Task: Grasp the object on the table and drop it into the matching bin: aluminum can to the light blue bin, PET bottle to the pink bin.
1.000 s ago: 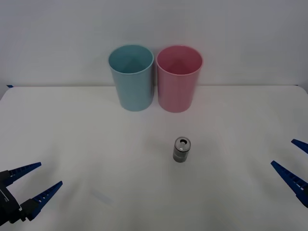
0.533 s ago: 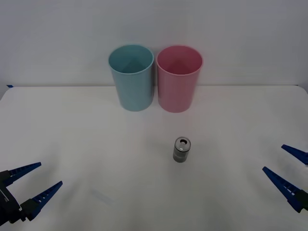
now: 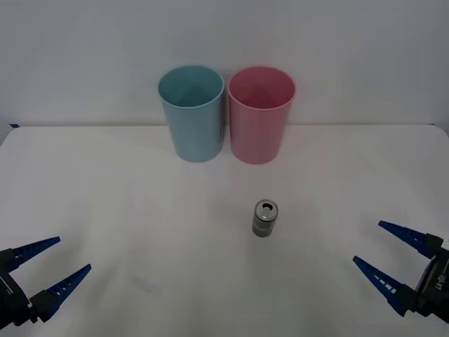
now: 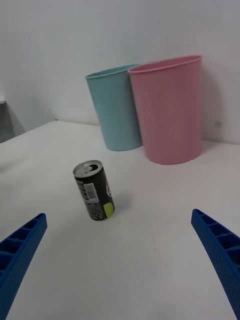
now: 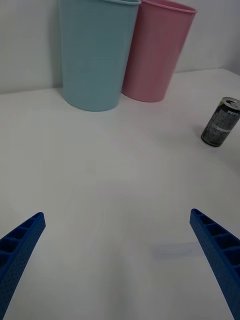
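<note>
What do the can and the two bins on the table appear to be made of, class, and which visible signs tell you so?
Can: likely aluminium, with a shiny silver pull-tab top and a dark printed side.
Light blue bin: apparently plastic, matte, uniform colour, thin round rim.
Pink bin: the same plastic look and tapered shape.
Table: smooth plain white; material unclear.

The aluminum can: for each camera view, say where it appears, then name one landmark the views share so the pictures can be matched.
Front view: aluminum can upright on the table, just right of centre, nearer than both bins.
Right wrist view: can left of centre.
Left wrist view: can at the right edge.
Shared landmark: the pink bin, touching the light blue bin.
</note>
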You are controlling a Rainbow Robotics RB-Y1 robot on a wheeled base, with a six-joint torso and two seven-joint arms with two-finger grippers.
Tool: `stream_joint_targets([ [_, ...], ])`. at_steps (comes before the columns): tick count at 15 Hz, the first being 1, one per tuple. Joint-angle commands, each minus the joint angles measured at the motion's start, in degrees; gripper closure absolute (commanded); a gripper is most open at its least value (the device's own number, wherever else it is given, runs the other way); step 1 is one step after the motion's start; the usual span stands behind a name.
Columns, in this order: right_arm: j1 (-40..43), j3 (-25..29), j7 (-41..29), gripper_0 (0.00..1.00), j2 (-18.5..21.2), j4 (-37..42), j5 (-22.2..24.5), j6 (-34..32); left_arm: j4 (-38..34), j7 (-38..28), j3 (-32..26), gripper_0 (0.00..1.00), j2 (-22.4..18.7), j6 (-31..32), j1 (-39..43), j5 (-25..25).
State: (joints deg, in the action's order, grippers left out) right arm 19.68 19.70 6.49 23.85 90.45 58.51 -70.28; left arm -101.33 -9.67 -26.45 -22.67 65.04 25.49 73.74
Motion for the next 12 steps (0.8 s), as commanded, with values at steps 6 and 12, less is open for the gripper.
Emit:
stream_joint_targets([
  [6,-7.5,-8.0,10.8,0.00,0.0,-9.1,0.5,1.4,0.0,0.0,0.0,0.00,0.0,0.0,0.0,0.0],
  [12,-10.2,-14.9,12.3,0.00,-1.7,-9.9,0.6,9.5,0.0,0.0,0.0,0.00,0.0,0.0,0.0,0.0],
])
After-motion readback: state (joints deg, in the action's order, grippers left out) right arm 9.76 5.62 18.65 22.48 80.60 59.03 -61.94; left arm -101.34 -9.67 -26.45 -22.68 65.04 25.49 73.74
